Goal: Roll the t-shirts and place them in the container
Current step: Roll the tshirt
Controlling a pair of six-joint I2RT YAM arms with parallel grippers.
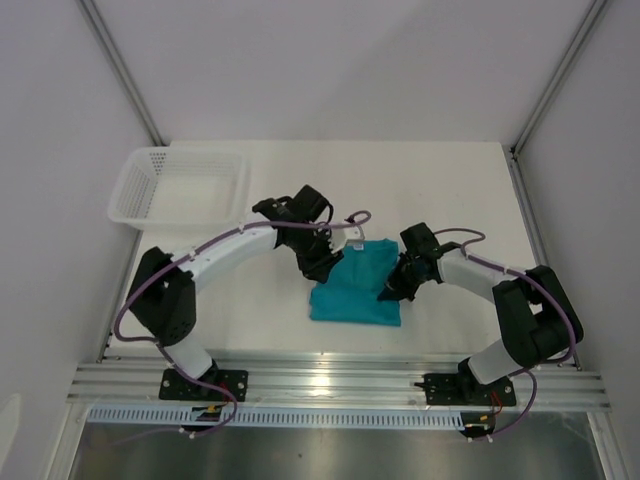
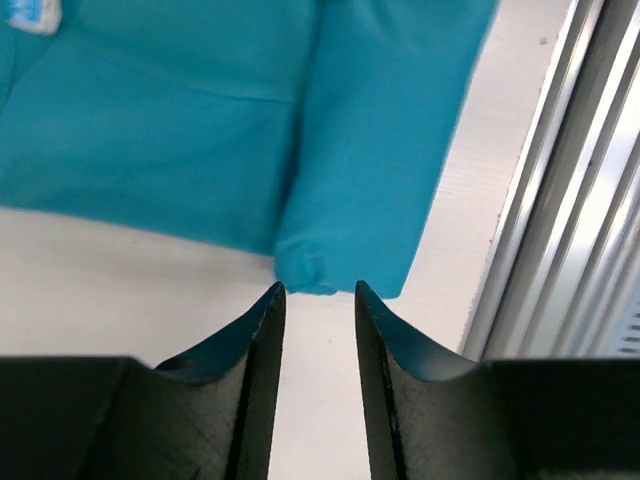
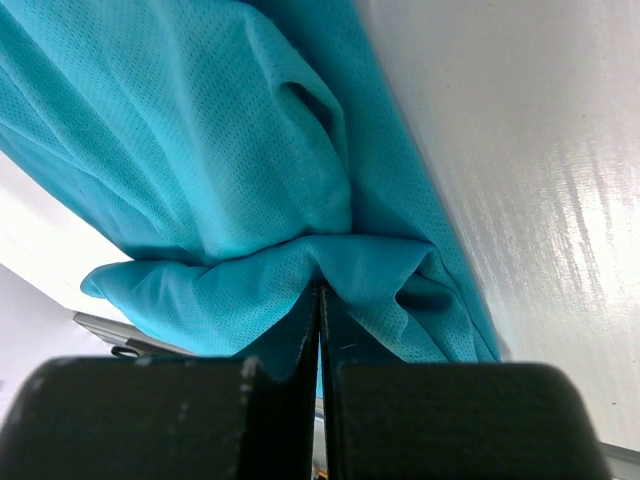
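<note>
**Right gripper pinching teal shirt, left gripper open at its folded corner**

- Near edge: both arm bases bolted to an aluminium rail (image 1: 330, 385) along the front of the white table (image 1: 450, 190)
- t-shirt (image 1: 355, 290) lies mid-table just beyond the rail, between the two arms, folded into a rough rectangle, teal, mesh-like weave visible in the right wrist view
- right gripper (image 3: 320, 290): jaws pressed together with a fold of the shirt clamped between the tips; cloth bunches and puckers at the pinch and hangs up and away from it. In the top view it sits at the shirt's right edge
- left gripper (image 2: 318, 290): jaws parted, gap clear, nothing held. Tips sit right at the folded corner of the shirt; can't tell if they touch it. In the top view it's over the shirt's left/far side
- Label: small white neck label (image 2: 30, 12) in the top-left corner of the left wrist view, mostly cropped and blurred; some bluish marks on it, no text readable
- No other brands or writing legible anywhere
- Far left: white plastic mesh basket (image 1: 190, 153) on the table, well apart from the shirt
</note>
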